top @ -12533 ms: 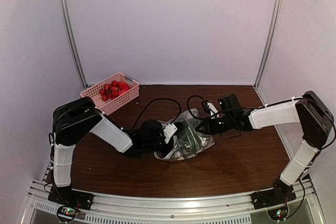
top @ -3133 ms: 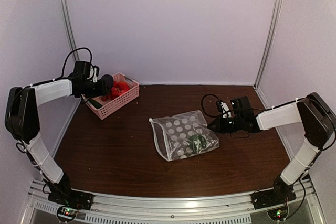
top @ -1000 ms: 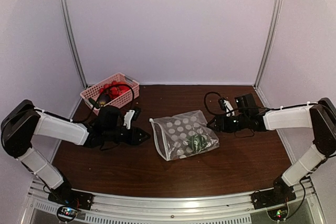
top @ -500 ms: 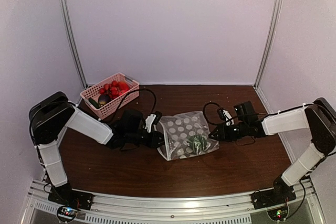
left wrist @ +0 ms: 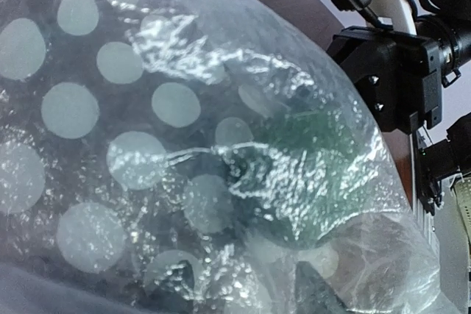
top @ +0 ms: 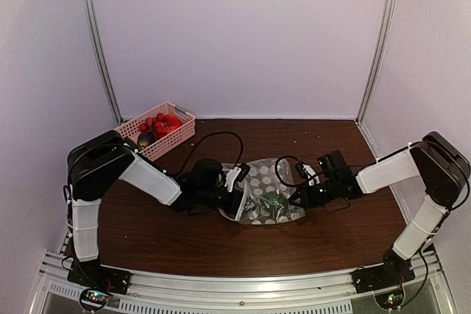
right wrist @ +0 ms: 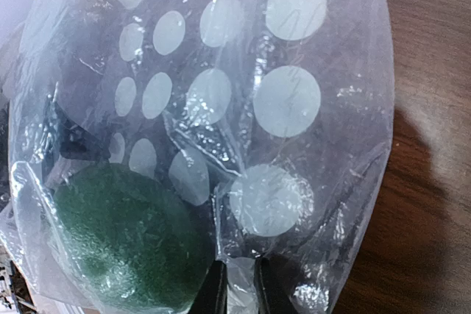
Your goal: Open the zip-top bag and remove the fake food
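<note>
The zip-top bag [top: 263, 193], clear with white dots, lies mid-table. A green fake food piece [top: 276, 200] sits inside it, seen through the plastic in the right wrist view [right wrist: 125, 244] and the left wrist view [left wrist: 316, 182]. My left gripper [top: 237, 195] is at the bag's left end. In its wrist view plastic covers its fingers, which show as dark shapes set apart [left wrist: 243, 292], so the jaws look open. My right gripper [top: 297, 195] is closing on a fold of the bag's right edge [right wrist: 239, 288].
A pink lattice basket [top: 176, 137] stands at the back left, holding red pieces [top: 163, 121] and a dark purple piece [top: 145, 138]. My right arm's wrist [left wrist: 397, 64] shows just beyond the bag. Dark wood table [top: 221, 244] lies in front.
My left gripper has moved right from beside the bag into its left end. My right gripper has shifted left and is closing on the bag's right edge. The bag is still spread out.
</note>
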Available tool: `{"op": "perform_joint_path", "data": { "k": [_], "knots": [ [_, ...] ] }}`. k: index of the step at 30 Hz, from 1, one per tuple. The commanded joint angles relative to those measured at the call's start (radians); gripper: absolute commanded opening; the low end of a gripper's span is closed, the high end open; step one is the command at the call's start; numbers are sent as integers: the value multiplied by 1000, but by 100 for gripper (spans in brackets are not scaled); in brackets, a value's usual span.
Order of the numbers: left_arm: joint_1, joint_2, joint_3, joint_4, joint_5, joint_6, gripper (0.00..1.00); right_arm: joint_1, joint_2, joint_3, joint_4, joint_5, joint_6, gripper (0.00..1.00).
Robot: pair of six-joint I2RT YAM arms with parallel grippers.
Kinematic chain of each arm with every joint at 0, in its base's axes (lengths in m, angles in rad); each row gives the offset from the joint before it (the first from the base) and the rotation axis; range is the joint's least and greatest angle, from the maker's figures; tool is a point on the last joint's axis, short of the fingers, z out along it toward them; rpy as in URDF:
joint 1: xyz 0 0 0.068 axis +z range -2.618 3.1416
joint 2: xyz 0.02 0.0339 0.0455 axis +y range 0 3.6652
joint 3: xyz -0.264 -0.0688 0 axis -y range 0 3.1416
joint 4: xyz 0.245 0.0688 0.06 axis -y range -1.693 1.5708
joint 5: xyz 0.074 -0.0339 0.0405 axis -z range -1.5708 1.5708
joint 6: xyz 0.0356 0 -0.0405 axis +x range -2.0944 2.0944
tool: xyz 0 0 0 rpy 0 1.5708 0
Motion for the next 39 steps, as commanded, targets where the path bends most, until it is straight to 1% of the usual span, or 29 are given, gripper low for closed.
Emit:
{"op": "perform_joint_path", "data": {
  "k": [1, 9, 11, 12, 19, 29, 31, 36, 39],
  "knots": [
    [-22, 35, 35, 82, 71, 8, 52, 27, 27, -10, 29, 42, 3, 11],
    [-60, 49, 47, 150, 129, 12, 67, 61, 50, -5, 66, 72, 40, 1],
    [-66, 58, 57, 150, 124, 11, 73, 71, 53, -4, 72, 76, 48, 0],
    [-67, 65, 66, 146, 123, 8, 74, 77, 54, -4, 75, 78, 52, 0],
    [-69, 118, 125, 94, 91, -9, 73, 115, 53, 5, 92, 92, 84, 0],
    [-90, 170, 174, 23, 95, 33, 74, 139, 60, -4, 138, 111, 133, 0],
    [-89, 167, 174, 16, 94, 34, 71, 140, 58, -1, 134, 114, 129, 0],
    [-75, 112, 101, 93, 81, -1, 52, 135, 38, 6, 85, 132, 94, 0],
    [-59, 55, 32, 121, 66, -10, 46, 113, 16, -10, 75, 132, 84, 0]
  ]
}}
